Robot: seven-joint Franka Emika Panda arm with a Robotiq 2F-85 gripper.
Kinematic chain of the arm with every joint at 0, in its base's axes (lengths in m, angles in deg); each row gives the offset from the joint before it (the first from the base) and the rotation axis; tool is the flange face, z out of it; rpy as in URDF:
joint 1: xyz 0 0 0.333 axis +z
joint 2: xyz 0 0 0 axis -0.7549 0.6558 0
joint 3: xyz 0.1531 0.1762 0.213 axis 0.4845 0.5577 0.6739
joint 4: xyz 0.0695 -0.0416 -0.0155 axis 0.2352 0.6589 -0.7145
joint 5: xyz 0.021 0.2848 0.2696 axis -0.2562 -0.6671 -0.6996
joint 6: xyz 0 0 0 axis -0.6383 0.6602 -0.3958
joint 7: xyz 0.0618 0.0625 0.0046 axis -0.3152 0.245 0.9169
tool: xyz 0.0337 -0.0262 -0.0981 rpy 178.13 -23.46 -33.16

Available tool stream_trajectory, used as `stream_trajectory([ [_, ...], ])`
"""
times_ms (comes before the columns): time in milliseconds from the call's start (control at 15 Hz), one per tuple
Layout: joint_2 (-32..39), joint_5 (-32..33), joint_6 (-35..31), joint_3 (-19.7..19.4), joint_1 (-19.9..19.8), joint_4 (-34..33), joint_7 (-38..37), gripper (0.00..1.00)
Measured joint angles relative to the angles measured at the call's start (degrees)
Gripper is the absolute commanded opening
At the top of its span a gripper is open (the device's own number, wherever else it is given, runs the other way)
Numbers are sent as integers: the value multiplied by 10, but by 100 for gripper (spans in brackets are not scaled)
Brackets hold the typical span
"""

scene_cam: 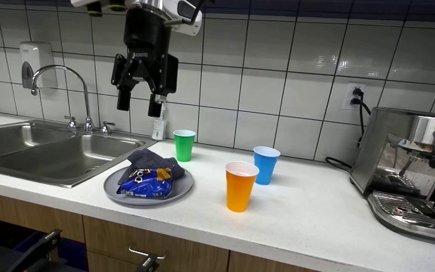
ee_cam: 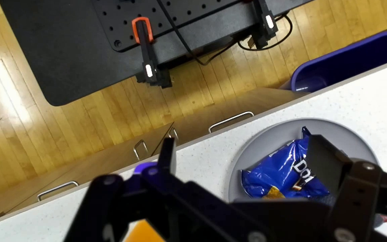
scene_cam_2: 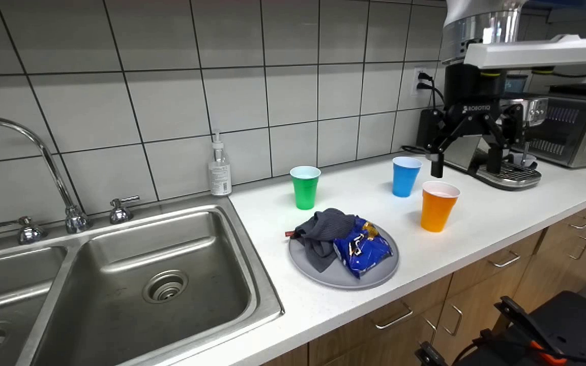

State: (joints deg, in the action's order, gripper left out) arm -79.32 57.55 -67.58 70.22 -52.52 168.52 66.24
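White countertop (scene_cam: pixel 308 224) is being backed by wall tiles (scene_cam: pixel 263 92) beyond the gripper (scene_cam: pixel 139 104), whose fingers (scene_cam: pixel 124 100) are being held wide apart. Lower than the gripper, a blue snack bag (scene_cam: pixel 146 185) and a dark cloth (scene_cam: pixel 145 158) are being borne by a gray plate (scene_cam: pixel 182 187); an orange cup (scene_cam: pixel 241 190), blue cup (scene_cam: pixel 265 169) and green cup (scene_cam: pixel 184 147) are being supported nearby.

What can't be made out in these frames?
Orange cup, wrist view: mostly hidden behind the gripper.
Full lettering on the blue bag, wrist view: partly blocked by the gripper.
What the reddish tip belongs to, in an exterior view: seemingly covered by the dark cloth.
Label on the bottle, both exterior views: print too small.
Coffee machine, in an exterior view: cut off by the right edge.
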Motion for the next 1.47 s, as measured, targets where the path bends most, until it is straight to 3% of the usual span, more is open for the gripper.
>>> stream_trajectory([
  [600, 68, -43, -174, 45, 0, 36, -109, 100],
  [1467, 272, -93, -370, 74, 6, 11, -253, 100],
])
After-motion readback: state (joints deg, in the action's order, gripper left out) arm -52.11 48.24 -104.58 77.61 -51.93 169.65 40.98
